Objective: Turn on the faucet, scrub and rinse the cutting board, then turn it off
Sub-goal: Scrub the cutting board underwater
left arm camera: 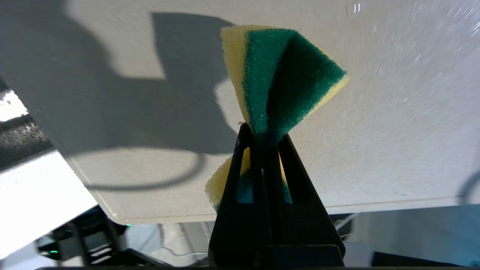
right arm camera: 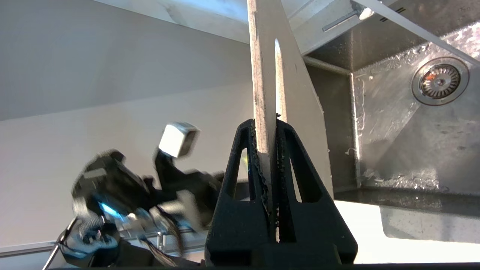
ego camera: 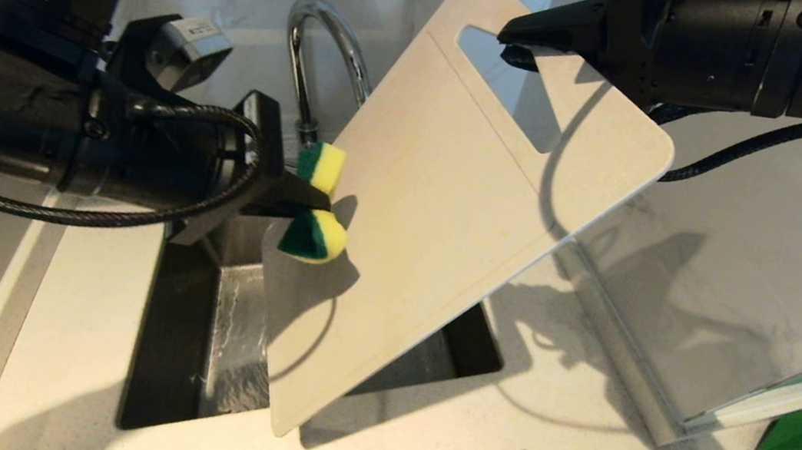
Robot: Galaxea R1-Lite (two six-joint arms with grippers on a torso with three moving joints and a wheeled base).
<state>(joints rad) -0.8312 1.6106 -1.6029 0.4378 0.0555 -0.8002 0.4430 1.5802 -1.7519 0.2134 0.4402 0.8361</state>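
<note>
The right gripper (ego camera: pixel 521 46) is clamped shut on the cutting board (ego camera: pixel 442 207) at the rim of its handle cutout, holding it tilted over the sink (ego camera: pixel 232 327). The board hangs below and ahead of those jaws, its lower corner over the basin. The left gripper (ego camera: pixel 296 196) is closed on a pinched yellow-green sponge (ego camera: pixel 317 202), which is just off the board's face. The faucet (ego camera: pixel 318 59) stands behind the board. Judgement: the board is thin, stiff and light, probably slippery when wet; the cutout edge looks like the safest hold.
</note>
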